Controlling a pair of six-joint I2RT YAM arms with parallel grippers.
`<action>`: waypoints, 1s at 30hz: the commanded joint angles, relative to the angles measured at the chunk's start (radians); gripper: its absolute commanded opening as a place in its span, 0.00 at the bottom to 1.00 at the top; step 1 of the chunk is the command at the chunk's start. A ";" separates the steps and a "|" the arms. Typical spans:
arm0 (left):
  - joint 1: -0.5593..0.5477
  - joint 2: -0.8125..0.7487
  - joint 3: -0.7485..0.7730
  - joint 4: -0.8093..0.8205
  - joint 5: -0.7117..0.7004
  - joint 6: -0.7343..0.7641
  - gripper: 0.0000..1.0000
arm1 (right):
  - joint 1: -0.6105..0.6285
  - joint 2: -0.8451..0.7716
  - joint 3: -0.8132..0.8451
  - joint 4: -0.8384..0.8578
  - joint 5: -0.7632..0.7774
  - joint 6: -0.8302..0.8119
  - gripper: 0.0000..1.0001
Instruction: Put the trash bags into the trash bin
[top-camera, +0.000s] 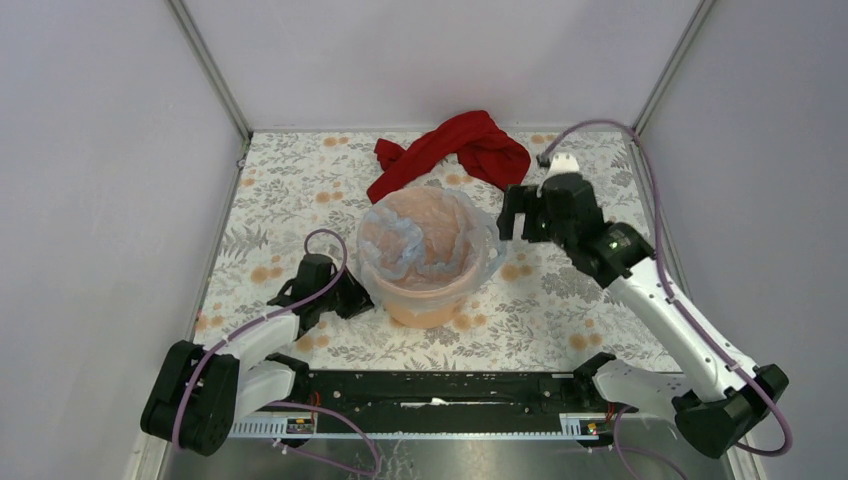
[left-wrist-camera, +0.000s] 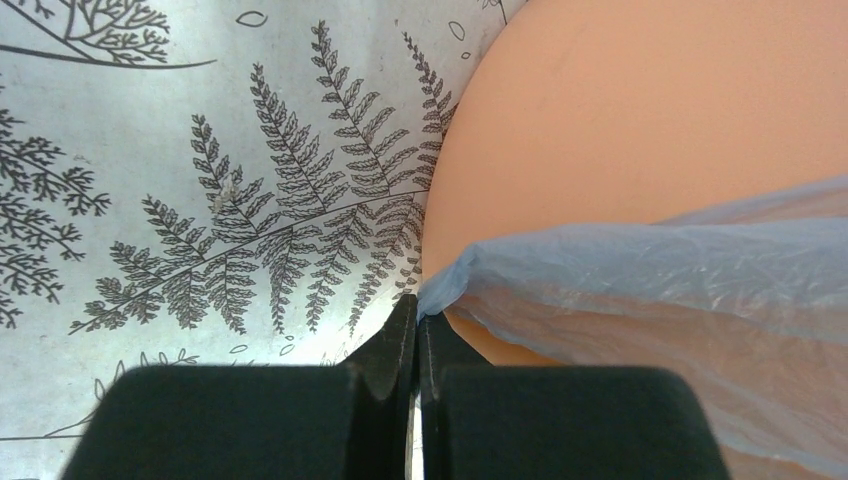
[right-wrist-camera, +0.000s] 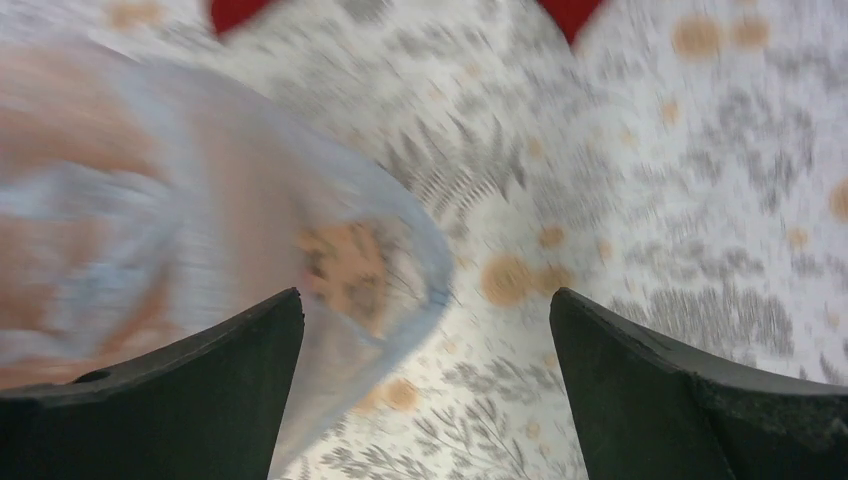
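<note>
The trash bin (top-camera: 432, 300), a round orange bucket, stands mid-table. A pale blue trash bag (top-camera: 425, 235) lies crumpled inside it and hangs over the rim. My left gripper (top-camera: 366, 299) sits low against the bin's left wall. In the left wrist view its jaws (left-wrist-camera: 417, 305) are shut, with a corner of the trash bag (left-wrist-camera: 640, 290) pinched at their tips beside the trash bin (left-wrist-camera: 640, 110). My right gripper (top-camera: 509, 224) hovers by the bin's right rim. Its jaws (right-wrist-camera: 425, 300) are wide open and hold nothing; the blurred trash bag (right-wrist-camera: 250, 230) hangs just by the left finger.
A red cloth (top-camera: 455, 150) lies bunched at the back of the floral tablecloth (top-camera: 280, 190), just behind the bin; its edges show at the top of the right wrist view (right-wrist-camera: 235, 10). Grey walls enclose the table on three sides.
</note>
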 joint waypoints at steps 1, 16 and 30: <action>-0.004 -0.009 0.050 0.005 0.022 0.020 0.00 | 0.020 0.082 0.294 -0.031 -0.122 -0.118 1.00; -0.004 -0.016 0.057 -0.048 0.009 0.046 0.00 | 0.234 0.410 0.329 0.139 -0.292 -0.008 0.67; -0.005 -0.036 0.062 -0.042 -0.014 0.036 0.00 | 0.338 0.618 0.364 0.324 -0.027 0.017 0.68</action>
